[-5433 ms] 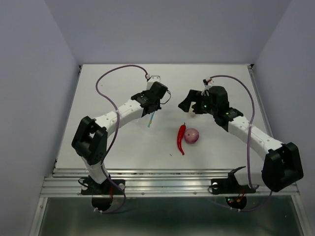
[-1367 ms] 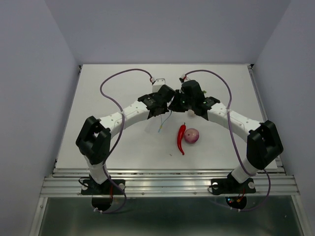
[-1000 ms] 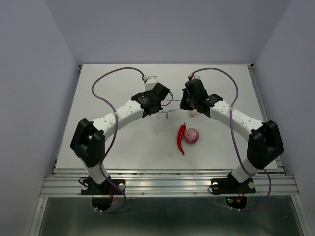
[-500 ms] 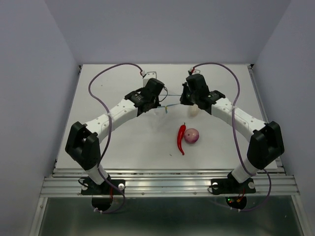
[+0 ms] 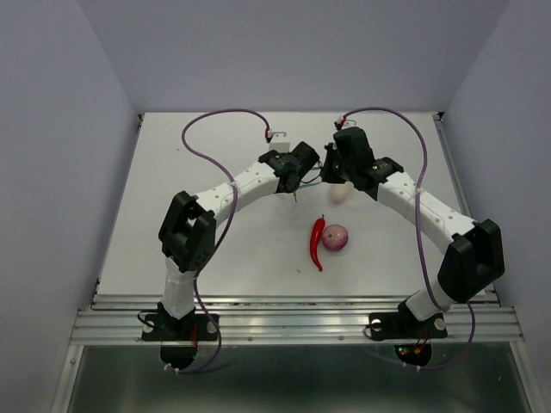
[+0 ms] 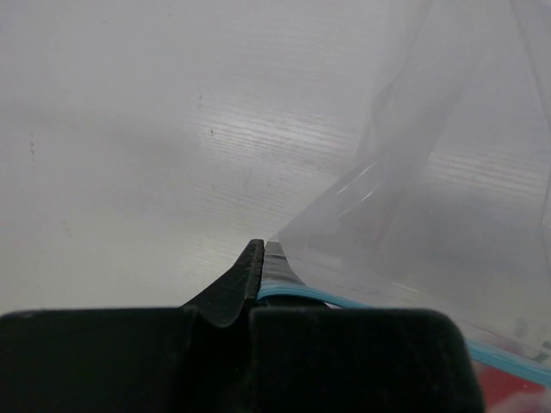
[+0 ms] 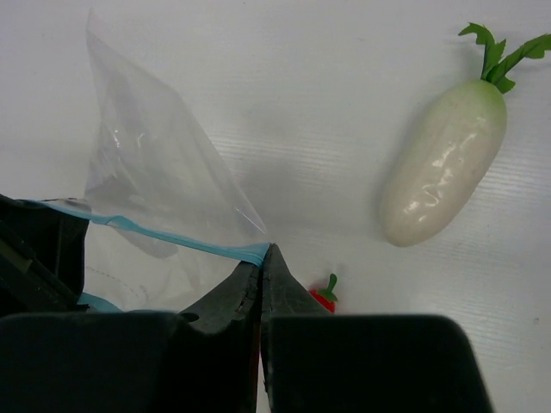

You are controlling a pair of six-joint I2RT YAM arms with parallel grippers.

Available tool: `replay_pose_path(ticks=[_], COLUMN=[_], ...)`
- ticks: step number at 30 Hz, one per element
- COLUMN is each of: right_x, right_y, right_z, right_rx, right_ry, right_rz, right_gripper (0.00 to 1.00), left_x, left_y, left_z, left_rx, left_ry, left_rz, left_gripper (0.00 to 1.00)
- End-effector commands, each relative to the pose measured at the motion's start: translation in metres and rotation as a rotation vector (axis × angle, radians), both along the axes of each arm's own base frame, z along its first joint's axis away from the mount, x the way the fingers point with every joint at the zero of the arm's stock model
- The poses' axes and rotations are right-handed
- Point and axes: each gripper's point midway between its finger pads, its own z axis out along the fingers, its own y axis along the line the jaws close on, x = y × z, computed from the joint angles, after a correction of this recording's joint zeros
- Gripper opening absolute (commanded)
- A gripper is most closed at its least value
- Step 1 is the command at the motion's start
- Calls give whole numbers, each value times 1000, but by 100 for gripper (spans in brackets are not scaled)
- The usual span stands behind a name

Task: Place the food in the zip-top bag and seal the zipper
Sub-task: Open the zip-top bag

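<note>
Where the two arms meet at the far middle of the white surface [image 5: 215, 241], left hand [image 6: 261, 256] and right hand [image 7: 263, 258] are each clenched on the thin light-blue zipper strip [image 7: 172, 234] of the small clear plastic zip-top bag [image 7: 155, 163]. White radish with green leafy top [image 7: 443, 172] lies near the right hand. Long red chili [image 5: 318, 243] and round purple-red onion [image 5: 337, 237] lie side by side nearer the bases, outside the bag.

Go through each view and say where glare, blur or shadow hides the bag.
Left wrist: the left tool fills the bottom as a dark, soft-edged mass; the zip-top bag fades into the white table, and only its blue zipper stands out. Right wrist: bright glare streaks on the bag, shine on the radish. Top external: even light, faint shadows; the bag barely shows.
</note>
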Motion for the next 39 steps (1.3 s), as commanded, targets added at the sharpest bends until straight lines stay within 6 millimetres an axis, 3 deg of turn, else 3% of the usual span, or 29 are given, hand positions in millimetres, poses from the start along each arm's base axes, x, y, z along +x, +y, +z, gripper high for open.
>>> replay_pose_path(ticks=[1,8,14,17,20,23,26,28,35,36,39], right_x=[6,4,-3,-10,-8,-7,-8,-11,-14,-15,-22], right_y=[-63,-55,-15,8,13,13,18,25,28,26,19], right_z=[21,16,19,21,18,15,13,14,24,25,32], right_rx=[-149,-132,12,101,124,122,134,151,144,133,125], right_ry=[-50,-31,-36,-33,-24,-19,-12,-9,-46,-56,-77], right_rz=[-192,-154,34,138,146,138,167,212,275,277,265], right_gripper=[1,1,8,8,11,22,50,61,82,98,100], left_x=[-20,-10,-8,-7,-4,-4,-4,-4,-4,-4,-3], left_y=[81,44,0,-8,-12,-17,-21,-25,-32,-33,-32], left_z=[20,40,53,54,51,39,32,25,19,19,15], left_rx=[302,67,-155,-187,-188,-185,-182,-184,-186,-191,-192], left_ry=[18,-46,-83,-84,-79,-54,-46,-31,-22,-22,-15], left_rz=[146,-26,-203,-225,-226,-228,-225,-233,-238,-231,-201], left_gripper=[0,0,0,0,0,0,0,0,0,0,0])
